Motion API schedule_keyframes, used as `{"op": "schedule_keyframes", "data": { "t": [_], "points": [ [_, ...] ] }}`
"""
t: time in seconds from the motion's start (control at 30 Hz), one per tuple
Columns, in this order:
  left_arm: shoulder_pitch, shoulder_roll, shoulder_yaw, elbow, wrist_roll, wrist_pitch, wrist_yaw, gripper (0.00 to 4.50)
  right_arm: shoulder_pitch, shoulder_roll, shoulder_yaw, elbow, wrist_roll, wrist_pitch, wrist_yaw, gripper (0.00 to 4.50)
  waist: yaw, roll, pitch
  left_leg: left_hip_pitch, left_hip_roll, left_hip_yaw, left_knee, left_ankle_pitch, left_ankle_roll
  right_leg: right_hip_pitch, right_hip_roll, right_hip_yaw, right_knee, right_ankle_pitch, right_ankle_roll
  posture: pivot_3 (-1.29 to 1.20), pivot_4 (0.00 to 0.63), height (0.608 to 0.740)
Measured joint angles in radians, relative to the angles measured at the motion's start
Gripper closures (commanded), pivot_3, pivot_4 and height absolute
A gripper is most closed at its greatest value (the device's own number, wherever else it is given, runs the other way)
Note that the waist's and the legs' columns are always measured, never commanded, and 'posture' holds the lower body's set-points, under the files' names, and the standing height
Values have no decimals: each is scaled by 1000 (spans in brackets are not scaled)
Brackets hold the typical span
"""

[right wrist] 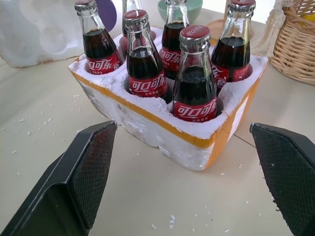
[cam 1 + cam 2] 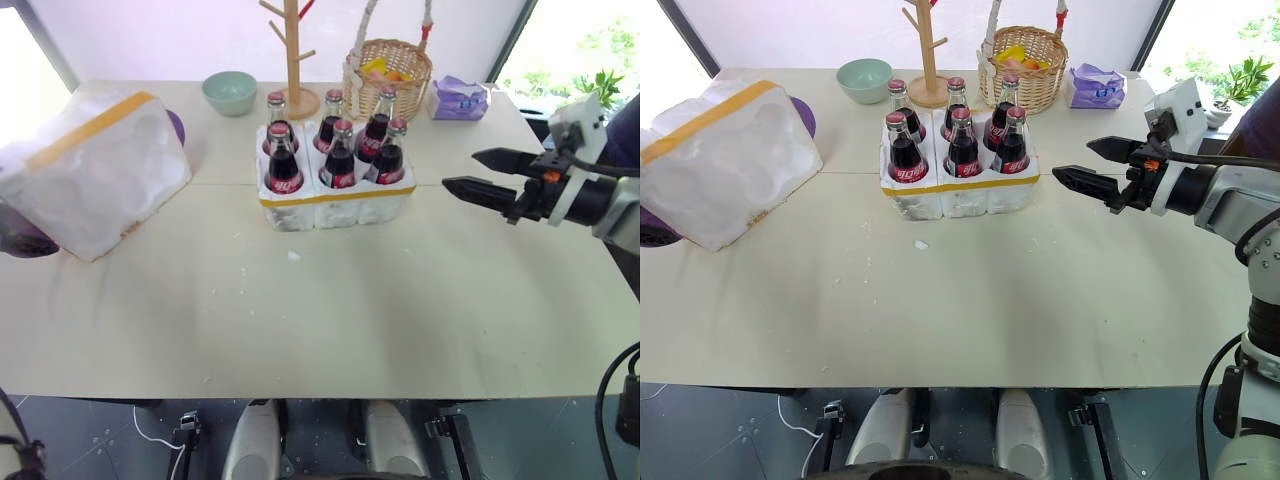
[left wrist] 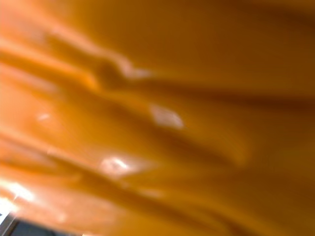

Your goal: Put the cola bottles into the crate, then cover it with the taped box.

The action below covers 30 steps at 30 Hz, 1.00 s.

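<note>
Left wrist view: blurred orange surface, nothing identifiable.
Right fingers point(image 1: 187, 182): spread wide, empty, over the bench point(image 2: 330, 310).
Crate point(image 1: 162, 125): just beyond the fingertips, all six cola bottles point(image 1: 198, 78) upright inside.
Taped box point(image 2: 95, 165): well beyond, tilted, partly cut off.
Left fingers: spread wide.

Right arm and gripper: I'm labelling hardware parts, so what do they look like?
The right gripper has two long black tapered fingers with cross-hatched inner pads. Behind them sit a small orange part, black cables, a white angular housing and a grey forearm.
</note>
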Motion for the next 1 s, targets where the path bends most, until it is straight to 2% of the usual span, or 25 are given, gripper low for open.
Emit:
{"op": "schedule_keyframes", "data": {
  "t": [0.07, 0.17, 0.37, 0.4, 0.6, 0.77, 1.0],
  "points": [
    [0, 0, 2, 0, 5, -5, 28, 0, 0, 1, 0, -2, 0, -1, -3, 67, 0, 0, 0, 0, 0, 0, 0, 0, 0, 0, 0, 0, 0, 0, 0, 0, 150, 740],
    [0, 0, 16, 0, 3, -3, 71, 790, 0, 1, 0, -6, 8, -1, -7, 0, 0, 0, 0, 0, 0, 0, 0, 0, 0, 0, 0, 0, 0, 0, 0, 0, 150, 740],
    [0, 0, 20, 0, 3, 1, 47, 3744, 0, 1, 9, -13, 10, -4, -7, 0, 0, 0, 0, 0, 0, 0, 0, 0, 0, 0, 0, 0, 0, 0, 0, 0, 150, 740],
    [-1, 0, 20, 0, 3, 2, 39, 4116, 0, 1, 10, -13, 10, -5, -8, 0, 0, 0, 0, 0, 0, 0, 0, 0, 0, 0, 0, 0, 0, 0, 0, 0, 150, 740],
    [-3, 0, 19, 0, 5, 7, 10, 4182, 0, 6, 10, -15, 12, -11, -13, 0, 1, 0, 0, 0, 0, 0, 0, 0, 0, 1, 0, 0, 0, 0, 0, 0, 150, 740],
    [9, -1, 41, 0, -4, -32, 53, 4182, 15, 5, 10, -33, 18, -11, -3, 0, 3, 0, 0, 0, 0, 0, 0, 0, 0, 1, 0, 0, 0, 0, 0, 0, 150, 740],
    [1, -39, 133, -22, -66, -244, 368, 4182, 36, -29, -17, -74, 28, -11, 27, 0, 5, -1, -1, 0, 0, -1, 1, 0, 0, 1, 0, 0, 1, 1, 2, 0, 150, 740]
  ]
}}
